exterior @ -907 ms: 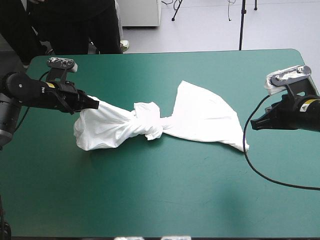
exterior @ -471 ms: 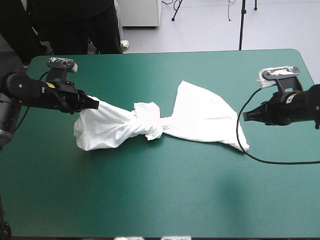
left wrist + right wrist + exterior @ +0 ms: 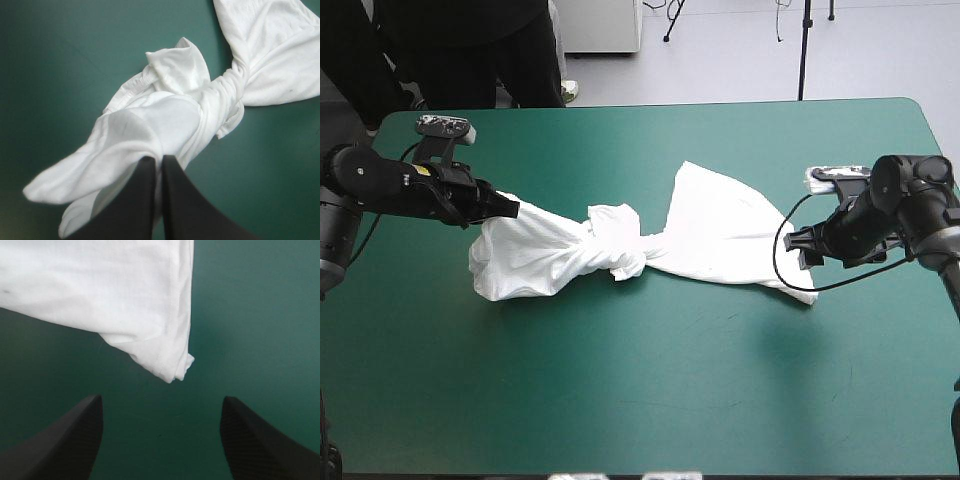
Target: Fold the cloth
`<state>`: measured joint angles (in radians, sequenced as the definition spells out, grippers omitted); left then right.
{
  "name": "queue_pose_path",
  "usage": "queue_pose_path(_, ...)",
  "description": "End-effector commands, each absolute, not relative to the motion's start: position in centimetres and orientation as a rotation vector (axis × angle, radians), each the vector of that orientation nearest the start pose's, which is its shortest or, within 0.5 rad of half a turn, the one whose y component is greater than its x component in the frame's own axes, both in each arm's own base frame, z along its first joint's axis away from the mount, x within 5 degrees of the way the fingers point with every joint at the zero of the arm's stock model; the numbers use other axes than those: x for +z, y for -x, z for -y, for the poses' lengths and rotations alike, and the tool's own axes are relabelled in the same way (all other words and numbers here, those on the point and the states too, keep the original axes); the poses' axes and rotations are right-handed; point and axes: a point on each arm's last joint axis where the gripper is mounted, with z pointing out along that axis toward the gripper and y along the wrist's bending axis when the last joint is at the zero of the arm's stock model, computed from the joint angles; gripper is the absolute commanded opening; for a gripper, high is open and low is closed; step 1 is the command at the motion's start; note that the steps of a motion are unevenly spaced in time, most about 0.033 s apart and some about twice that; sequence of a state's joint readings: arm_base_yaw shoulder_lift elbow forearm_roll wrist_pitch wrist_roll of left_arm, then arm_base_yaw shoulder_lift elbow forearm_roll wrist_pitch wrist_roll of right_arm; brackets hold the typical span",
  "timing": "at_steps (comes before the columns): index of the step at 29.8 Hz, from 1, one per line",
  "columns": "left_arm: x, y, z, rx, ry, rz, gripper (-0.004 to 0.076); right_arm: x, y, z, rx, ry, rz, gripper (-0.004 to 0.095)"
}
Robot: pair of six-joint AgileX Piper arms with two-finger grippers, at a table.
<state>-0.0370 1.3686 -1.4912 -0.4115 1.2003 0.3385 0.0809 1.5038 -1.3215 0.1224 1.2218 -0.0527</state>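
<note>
The white T-shirt (image 3: 620, 245) lies across the middle of the teal-green table, twisted into a knot-like bunch (image 3: 200, 95) at its centre, with one flat part spread toward the right. My left gripper (image 3: 508, 207) is shut on the T-shirt at its left end; in the left wrist view (image 3: 157, 162) white cloth bulges over the pinched fingertips. My right gripper (image 3: 803, 248) stands open well above the table, near the shirt's right corner. In the right wrist view that gripper (image 3: 161, 407) has nothing between its fingers, and the folded hem corner (image 3: 172, 367) lies a little ahead of them.
Bare teal-green cover (image 3: 650, 390) stretches along the near side and on the far side behind the shirt. The table's right edge (image 3: 948, 150) runs close behind my right arm.
My right arm has swung in from the table's right edge toward the shirt's right corner, and its fingers have parted from shut to wide. The left arm and the shirt have stayed put.
</note>
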Motion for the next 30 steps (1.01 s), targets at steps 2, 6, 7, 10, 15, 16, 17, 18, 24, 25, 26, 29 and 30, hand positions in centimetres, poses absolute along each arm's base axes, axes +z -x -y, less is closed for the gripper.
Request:
queue_pose_path(2,43.4,-26.0,4.7,-0.449,-0.408,-2.333,-0.0009,30.7,-30.3,-3.7,0.189,0.134,-2.822,0.0608)
queue_pose_path(6,43.4,-26.0,4.7,-0.449,-0.408,-2.333,-0.0009,29.0,-31.7,-3.8,0.189,0.125,-2.837,0.0608)
queue_pose_path(7,43.4,-26.0,4.7,-0.449,-0.408,-2.333,-0.0009,28.5,-32.1,-3.8,0.182,0.125,-2.84,0.0608)
queue_pose_path(10,43.4,-26.0,4.7,-0.449,-0.408,-2.333,-0.0009,27.1,-33.0,-3.8,0.178,0.12,-2.861,0.0608)
queue_pose_path(15,43.4,-26.0,4.7,-0.449,-0.408,-2.333,-0.0009,24.2,-34.1,-4.0,0.188,0.109,-2.954,0.0607)
queue_pose_path(16,43.4,-26.0,4.7,-0.449,-0.408,-2.333,-0.0009,23.8,-34.2,-4.0,0.188,0.109,-2.969,0.0607)
queue_pose_path(17,43.4,-26.0,4.7,-0.449,-0.408,-2.333,-0.0009,23.3,-34.3,-4.0,0.188,0.109,-2.984,0.0605)
queue_pose_path(18,43.4,-26.0,4.7,-0.449,-0.408,-2.333,-0.0009,23.0,-34.4,-4.0,0.188,0.108,-2.994,0.0593)
queue_pose_path(24,43.4,-26.0,4.7,-0.446,-0.408,-2.334,-0.0009,22.1,-34.6,-4.0,0.194,0.103,-3.023,0.0259)
queue_pose_path(25,43.4,-26.0,4.7,-0.446,-0.408,-2.334,-0.0009,22.1,-34.6,-4.0,0.193,0.11,-3.024,0.0174)
queue_pose_path(26,43.4,-26.0,4.7,-0.446,-0.408,-2.334,-0.0009,22.0,-34.6,-4.1,0.201,0.114,-3.025,0.0089)
queue_pose_path(29,43.4,-26.0,4.7,-0.446,-0.408,-2.334,-0.0009,21.9,-34.5,-4.3,0.228,0.135,-3.036,-0.0012)
queue_pose_path(30,43.4,-26.0,4.7,-0.446,-0.408,-2.334,-0.0009,21.9,-34.5,-4.4,0.251,0.143,-3.033,-0.0018)
